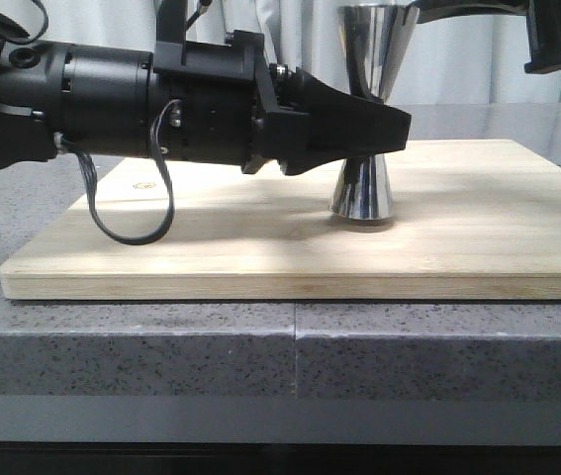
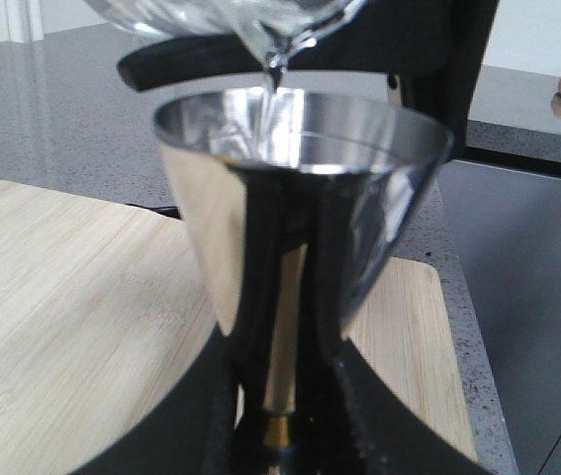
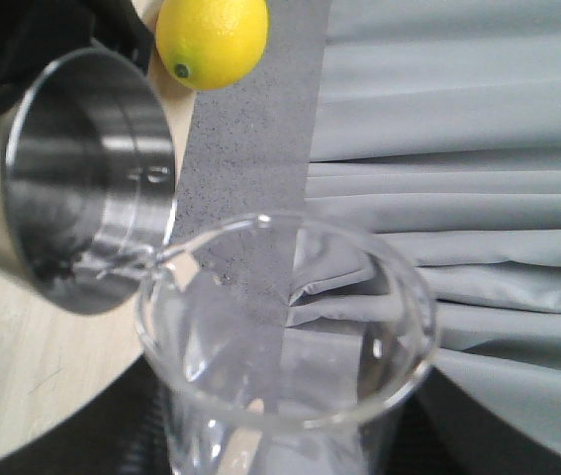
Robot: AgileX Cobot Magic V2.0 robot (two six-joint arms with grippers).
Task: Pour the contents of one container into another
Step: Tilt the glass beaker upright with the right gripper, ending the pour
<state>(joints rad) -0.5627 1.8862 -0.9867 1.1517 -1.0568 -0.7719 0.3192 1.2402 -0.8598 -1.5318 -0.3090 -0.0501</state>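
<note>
The beaker (image 3: 285,346) was tipped over the jigger (image 1: 364,109), its pour lip at the rim of the steel cup, and a thin clear stream ran into the bowl, so you were mid-pour. The jigger stood upright on the wooden board (image 1: 458,247), with your left gripper (image 1: 359,134) closed around its narrow waist to steady it. Your right gripper held the beaker, judging from the wrist view, though its fingers were hidden and I could not tell how far they were closed. Next you needed to keep the lip centred, then level the beaker back as the cup filled. A lemon (image 3: 212,40) lay nearby.
</note>
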